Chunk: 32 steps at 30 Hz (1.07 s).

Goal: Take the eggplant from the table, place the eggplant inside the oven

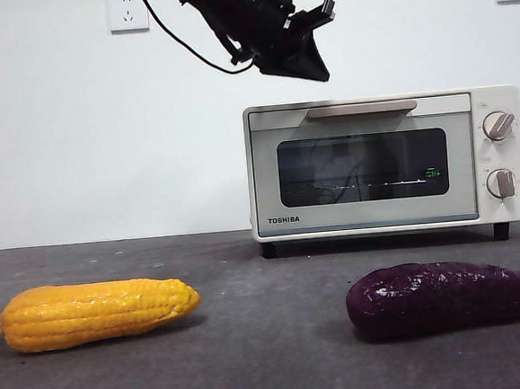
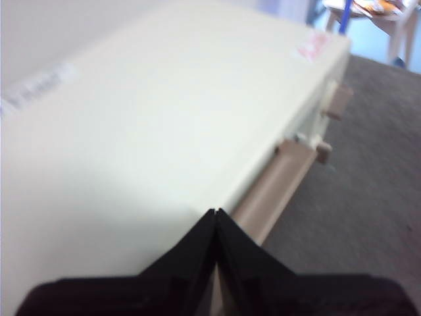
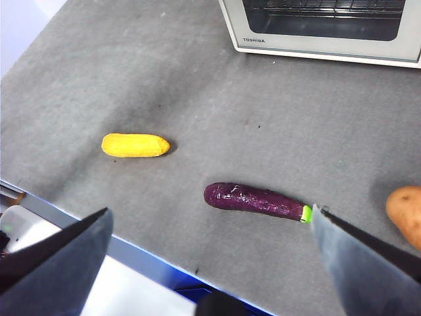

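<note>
Eggplant point(image 3: 255, 200) lies untouched on bench point(image 3: 197, 85), before oven point(image 1: 385, 162), door closed. We see left pincer point(image 2: 216, 214) pressed together above oven handle point(image 2: 273, 191); right pincer point(image 3: 210, 227) spread apart, high over eggplant. Everything remains.

Flat dark grey speckled surface point(image 1: 253, 339): carries all items.

Small cream-white toaster oven with dark glass door point(image 1: 384, 162): stands at the rear of the surface, right of centre, door shut.

Long dark purple glossy toy eggplant point(image 1: 444, 295): lies on its side in front of the oven, well apart from it, stem end pointing away from the corn.

Yellow ribbed toy corn cob point(image 1: 96, 312): lies on its side left of the eggplant, well apart.

Orange-brown rounded potato-like item point(image 3: 406, 214): lies beyond the eggplant's stem end, near it.

Left pincer point(image 1: 308, 63): hangs above the oven's top, near its handle bar point(image 2: 273, 187).

Right pincer point(image 3: 210, 263): high above the surface's front edge.
</note>
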Available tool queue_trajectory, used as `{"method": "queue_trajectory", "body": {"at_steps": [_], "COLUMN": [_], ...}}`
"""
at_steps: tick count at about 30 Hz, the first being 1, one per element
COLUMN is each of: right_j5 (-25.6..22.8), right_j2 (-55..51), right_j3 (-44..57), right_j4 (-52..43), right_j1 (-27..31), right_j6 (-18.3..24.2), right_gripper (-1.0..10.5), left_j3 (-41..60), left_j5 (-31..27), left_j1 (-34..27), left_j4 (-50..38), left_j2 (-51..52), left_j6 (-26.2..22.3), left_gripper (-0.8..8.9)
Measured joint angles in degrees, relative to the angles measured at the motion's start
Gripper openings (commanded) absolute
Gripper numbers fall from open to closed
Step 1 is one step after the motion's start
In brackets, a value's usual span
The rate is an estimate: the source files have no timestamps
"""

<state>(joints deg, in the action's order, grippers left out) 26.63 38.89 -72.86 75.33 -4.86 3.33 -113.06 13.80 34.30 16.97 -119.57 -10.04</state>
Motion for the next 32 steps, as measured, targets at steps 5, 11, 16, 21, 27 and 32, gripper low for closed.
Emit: {"method": "queue_trajectory", "body": {"at_steps": [5,11,16,21,27,32], "right_j5": [0.00,0.00,0.02,0.00,0.00,0.00], "right_j2": [0.00,0.00,0.00,0.00,0.00,0.04], "right_j3": [0.00,0.00,0.00,0.00,0.00,0.00], "right_j4": [-0.22,-0.87,-0.85,-0.85,-0.85,-0.83], "right_j1": [0.00,0.00,0.00,0.00,0.00,0.00], "right_j6": [0.02,0.00,0.02,0.00,0.00,0.00], "right_gripper": [5.1,5.1,5.1,5.1,5.1,5.1], "left_j3": [0.00,0.00,0.00,0.00,0.00,-0.55], "left_j5": [-0.39,-0.59,-0.70,-1.92,-1.90,-1.62], "left_j1": [0.46,1.31,1.66,1.73,1.73,1.77], "left_j4": [-0.85,-1.49,-1.57,-1.68,-1.92,-2.58], "left_j2": [0.00,-0.57,-2.01,-3.10,-3.72,-4.87], "left_j6": [-1.33,-2.40,-3.04,-4.31,-4.61,-4.85], "left_gripper": [-0.06,-0.06,-0.06,-0.06,-0.06,-0.06]}}
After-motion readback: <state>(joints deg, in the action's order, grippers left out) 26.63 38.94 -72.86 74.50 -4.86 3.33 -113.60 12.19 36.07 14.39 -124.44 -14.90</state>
